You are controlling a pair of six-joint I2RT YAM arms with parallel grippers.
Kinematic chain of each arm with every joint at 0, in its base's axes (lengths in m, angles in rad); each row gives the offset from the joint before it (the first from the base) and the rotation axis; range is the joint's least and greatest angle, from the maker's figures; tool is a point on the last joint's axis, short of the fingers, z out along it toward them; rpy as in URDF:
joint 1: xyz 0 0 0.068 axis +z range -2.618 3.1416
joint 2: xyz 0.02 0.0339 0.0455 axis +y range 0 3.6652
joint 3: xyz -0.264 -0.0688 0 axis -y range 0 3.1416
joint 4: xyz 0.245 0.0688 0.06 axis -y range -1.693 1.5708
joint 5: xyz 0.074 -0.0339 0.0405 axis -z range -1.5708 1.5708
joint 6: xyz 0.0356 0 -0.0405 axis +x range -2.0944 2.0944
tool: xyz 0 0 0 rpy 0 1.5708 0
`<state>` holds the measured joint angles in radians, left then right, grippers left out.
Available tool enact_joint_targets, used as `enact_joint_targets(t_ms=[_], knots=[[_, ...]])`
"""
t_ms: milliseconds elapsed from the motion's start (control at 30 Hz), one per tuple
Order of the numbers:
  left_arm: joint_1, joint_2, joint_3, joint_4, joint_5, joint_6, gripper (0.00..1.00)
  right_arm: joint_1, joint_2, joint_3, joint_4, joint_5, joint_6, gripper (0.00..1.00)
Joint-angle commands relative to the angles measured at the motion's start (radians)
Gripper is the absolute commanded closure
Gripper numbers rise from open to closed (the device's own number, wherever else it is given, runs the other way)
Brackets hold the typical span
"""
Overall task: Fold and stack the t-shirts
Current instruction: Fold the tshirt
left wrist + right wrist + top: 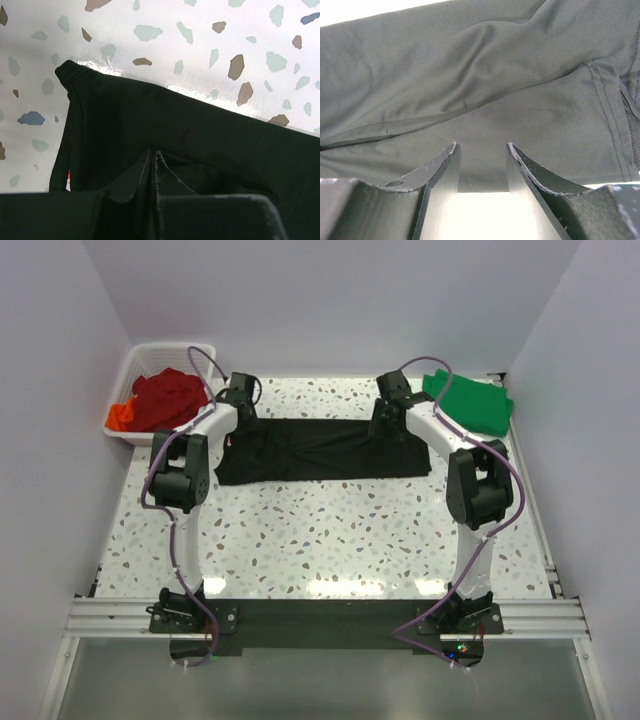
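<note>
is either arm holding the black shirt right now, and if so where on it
The left gripper is shut on the black fabric t-shirt, pinching its left far edge. The right gripper has open jaws above the shirt's right end, holding nothing.

White slatted plastic basket (128,368) at far left corner of table, tilted against left wall; white terrazzo tabletop (330,530) with grey, brown, blue flecks, glare patches near front edge; aluminium rail (110,615) along near edge with black base plate (320,625); plain white enclosure walls (330,300) around
</note>
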<state>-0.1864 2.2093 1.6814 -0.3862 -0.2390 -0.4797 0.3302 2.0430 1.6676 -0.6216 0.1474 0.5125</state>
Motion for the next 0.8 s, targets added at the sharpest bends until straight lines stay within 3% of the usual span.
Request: enact_joint_targets(t_ms=[0, 767], knots=[[0.004, -0.005, 0.029, 0.000, -0.016, -0.002, 1.00, 0.006, 0.006, 0.027, -0.006, 0.023, 0.008, 0.55], [0.004, -0.138, 0.003, 0.104, -0.089, 0.006, 1.00, 0.012, 0.036, 0.061, -0.015, 0.015, 0.008, 0.55]])
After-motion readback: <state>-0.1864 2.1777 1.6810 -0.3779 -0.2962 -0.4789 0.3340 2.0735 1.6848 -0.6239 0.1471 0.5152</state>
